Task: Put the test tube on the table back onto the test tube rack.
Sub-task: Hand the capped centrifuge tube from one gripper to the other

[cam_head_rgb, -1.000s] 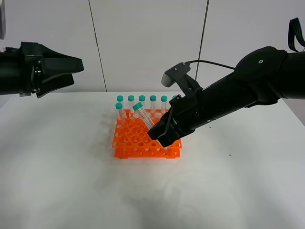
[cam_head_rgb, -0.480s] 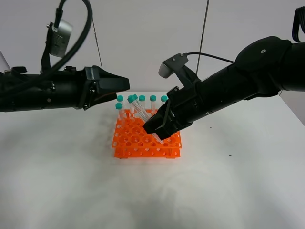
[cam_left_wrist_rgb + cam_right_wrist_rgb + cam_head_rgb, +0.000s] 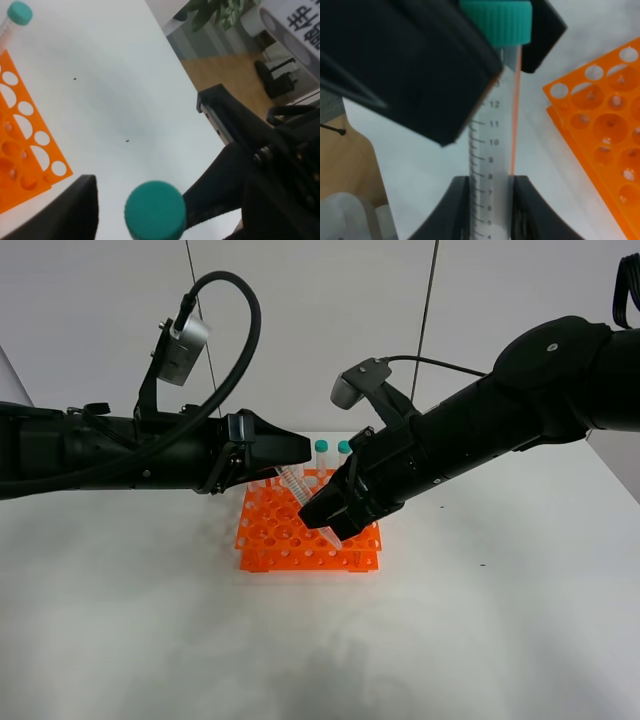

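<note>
The test tube (image 3: pixel 294 483) is clear with a teal cap and leans over the orange test tube rack (image 3: pixel 290 540). My right gripper (image 3: pixel 328 520) is shut on its lower part; the right wrist view shows the tube (image 3: pixel 490 150) between the fingers (image 3: pixel 459 210). My left gripper (image 3: pixel 297 451) is open at the tube's top, its jaws on either side of the cap (image 3: pixel 155 210) without closing on it. In the right wrist view a left finger (image 3: pixel 405 65) covers part of the tube below the cap (image 3: pixel 496 19).
Other teal-capped tubes (image 3: pixel 321 447) stand in the rack's back row; some are hidden behind my left arm. One (image 3: pixel 15 17) shows in the left wrist view beside the rack (image 3: pixel 20 150). The white table (image 3: pixel 480 620) stretches all around the rack.
My left arm has reached from the far left to the middle, bringing its open jaws around the tube's cap. My right gripper has kept the held tube roughly in place.
</note>
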